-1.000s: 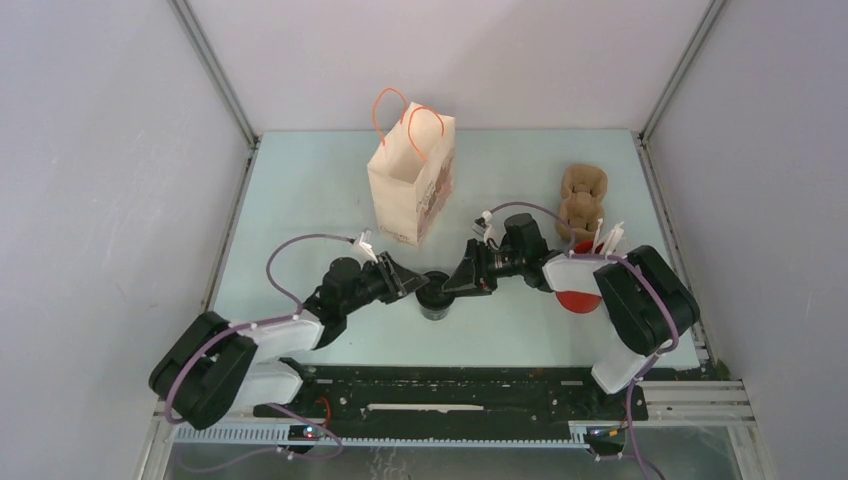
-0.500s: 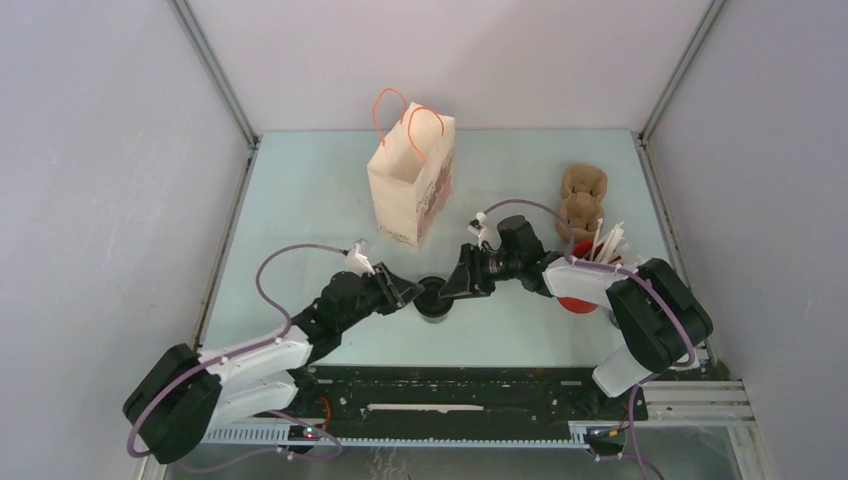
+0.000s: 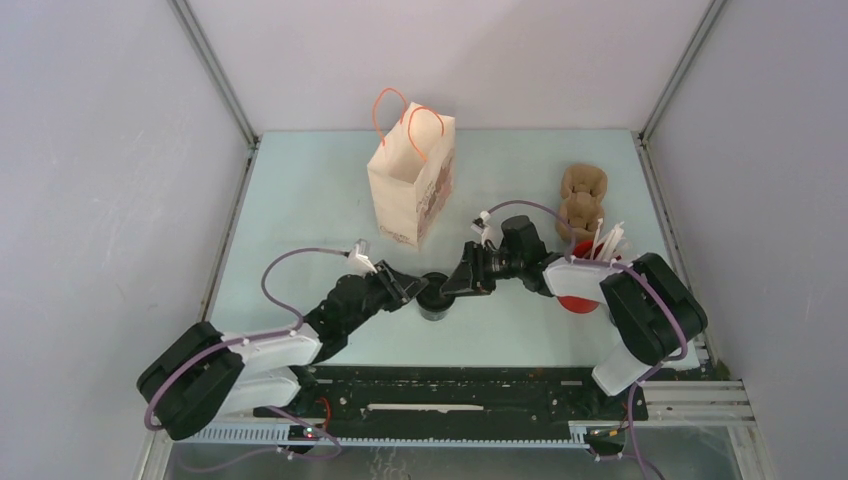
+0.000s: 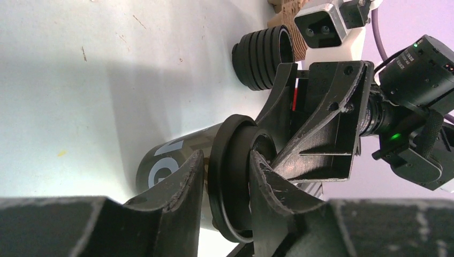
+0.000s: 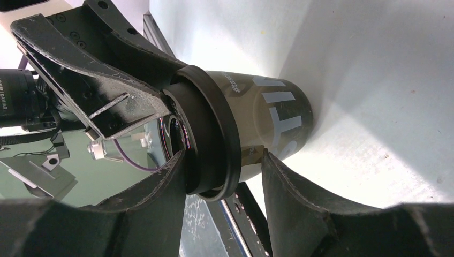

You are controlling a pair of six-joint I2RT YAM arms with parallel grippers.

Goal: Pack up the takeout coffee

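The takeout coffee [image 3: 435, 300], a black cup with a black lid, stands upright at the table's near middle. My left gripper [image 3: 418, 291] comes at it from the left. In the left wrist view [image 4: 225, 155] one finger lies on the lid's top and the other under the rim, closed tight on the rim of the cup [image 4: 160, 160]. My right gripper [image 3: 452, 287] comes from the right. In the right wrist view [image 5: 222, 154] one finger rests on the lid's top, and the other stands off the rim beside the cup's wall [image 5: 267, 118].
A paper bag [image 3: 412, 180] with orange handles stands open behind the cup. The brown pulp carrier [image 3: 582, 195] lies at the back right. The red cup [image 3: 580, 295] of white sticks [image 3: 607, 240] stands under my right arm.
My left arm has shifted but kept its gripper at the cup's lid. The right gripper and the cup have stayed where they were.
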